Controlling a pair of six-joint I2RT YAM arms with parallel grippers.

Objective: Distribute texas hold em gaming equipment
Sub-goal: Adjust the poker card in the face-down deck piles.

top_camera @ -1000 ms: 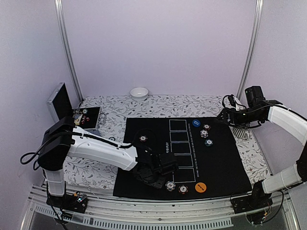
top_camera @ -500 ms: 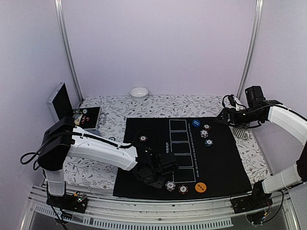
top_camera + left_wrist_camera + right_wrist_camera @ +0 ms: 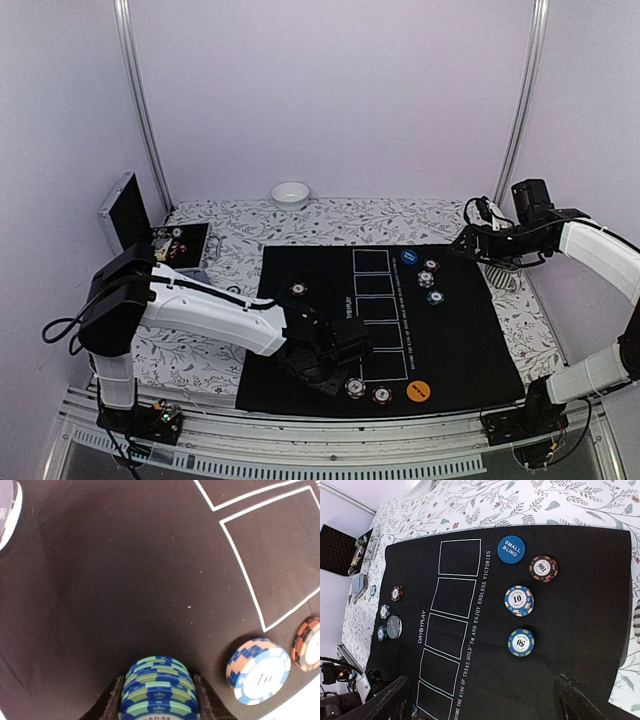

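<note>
My left gripper [image 3: 158, 678] is shut on a short stack of blue-and-green striped poker chips [image 3: 159, 692], low over the black mat [image 3: 125, 580]. A light-blue "10" chip stack [image 3: 258, 671] and an orange-black chip [image 3: 310, 644] lie just to its right. From above, the left gripper [image 3: 322, 368] sits at the mat's near left, beside two chips [image 3: 354, 388] and the orange disc [image 3: 419, 391]. My right gripper [image 3: 485, 705] is open, high above the mat, looking down on the blue "small blind" disc [image 3: 511, 549], a "100" chip [image 3: 543, 568], a "10" stack [image 3: 519, 600] and a "50" chip [image 3: 521, 642].
An open metal case [image 3: 150, 235] holding more chips stands at the back left on the floral cloth. A white bowl [image 3: 290, 194] is at the far edge. A dark disc [image 3: 394, 627] and small chips [image 3: 396, 593] lie on the mat's left strip.
</note>
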